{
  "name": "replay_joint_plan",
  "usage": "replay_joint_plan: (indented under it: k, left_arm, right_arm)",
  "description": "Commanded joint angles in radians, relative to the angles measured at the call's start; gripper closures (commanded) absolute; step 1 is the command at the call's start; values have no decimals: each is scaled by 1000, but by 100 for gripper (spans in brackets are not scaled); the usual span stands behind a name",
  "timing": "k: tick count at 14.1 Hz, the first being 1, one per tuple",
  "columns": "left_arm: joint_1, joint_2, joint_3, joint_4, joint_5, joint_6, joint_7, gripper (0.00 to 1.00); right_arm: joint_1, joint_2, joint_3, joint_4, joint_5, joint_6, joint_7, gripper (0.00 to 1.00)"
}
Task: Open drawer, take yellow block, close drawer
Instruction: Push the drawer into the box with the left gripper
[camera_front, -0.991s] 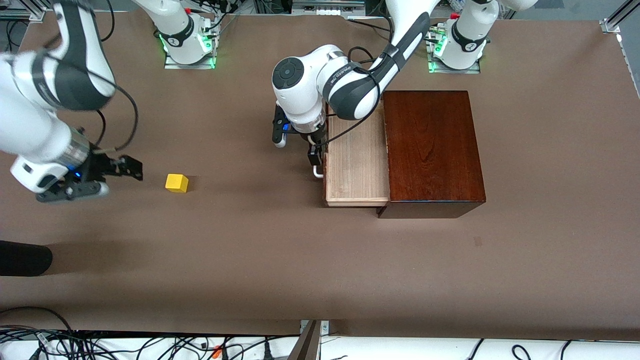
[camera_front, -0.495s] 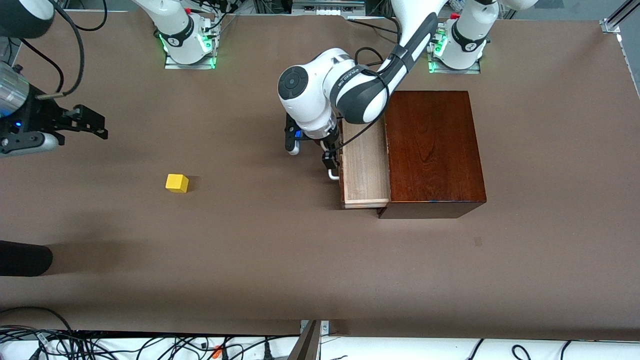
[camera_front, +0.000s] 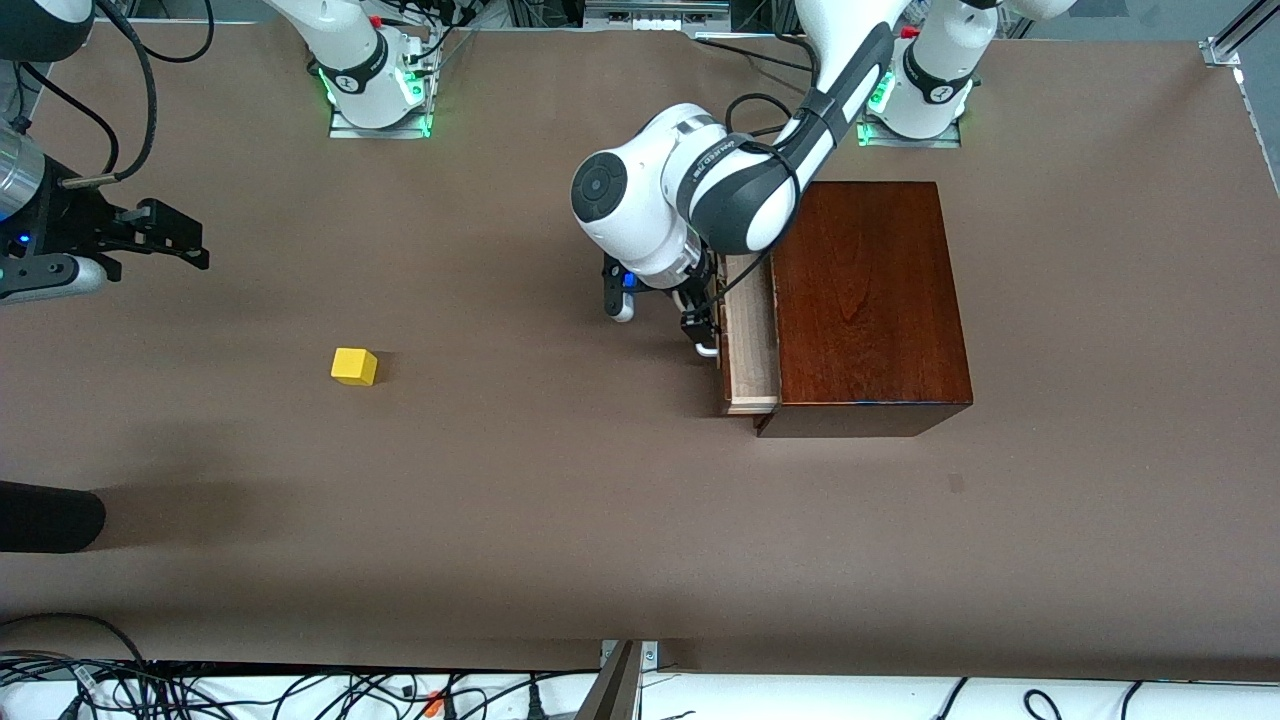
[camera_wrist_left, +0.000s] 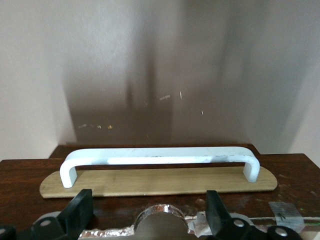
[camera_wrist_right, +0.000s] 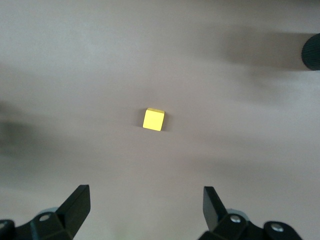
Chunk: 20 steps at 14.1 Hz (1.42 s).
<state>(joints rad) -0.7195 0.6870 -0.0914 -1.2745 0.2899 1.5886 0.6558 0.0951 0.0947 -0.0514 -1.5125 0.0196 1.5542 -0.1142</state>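
Now the drawer (camera_front: 750, 345) is standing only a little way out of the mahogany box (camera_front: 865, 300), a narrow strip of its pale tray showing toward the right arm's end of the table. The left gripper (camera_front: 705, 330) is sitting right at the drawer's dark front, its fingers (camera_wrist_left: 80, 212) spread wide beside the white handle (camera_wrist_left: 160, 157), both on the same side of it, and clamping nothing; whether they are touching the front cannot be told. The box is sitting near the table edge where the arm bases stand, close to the left arm's base. The yellow block (camera_front: 354, 366) is lying alone on the brown table (camera_front: 600, 520), well apart from the drawer, toward the right arm's end, with bare surface on every side of it. The right gripper (camera_front: 165, 235) is hanging over the table near that end's edge, released and empty, fingers (camera_wrist_right: 75, 205) wide, the block lying on the table below it.
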Motion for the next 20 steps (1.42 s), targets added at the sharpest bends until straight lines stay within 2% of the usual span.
replay_joint_plan:
  k: [1,9,14,17,20]
  left_arm:
    - [17,-29,10,-26,40,-44,24,0]
    - [86,-29,10,-48,64,-101,62,0]
    - [92,-29,9,-46,83,-133,61,0]
    - [80,-27,-2,-26,60,-92,35,0]
    - [61,-27,-10,52,-6,-58,-88,0]
  right_arm:
    - [2,-9,13,25,-20,-33,-1,0]
    - [2,-18,15,25,-9,-42,11,0]
    - [2,-18,13,25,-6,-34,7,0]
    - [2,-18,11,25,-6,-33,7,0]
    - [2,-18,5,25,-6,-32,5,0]
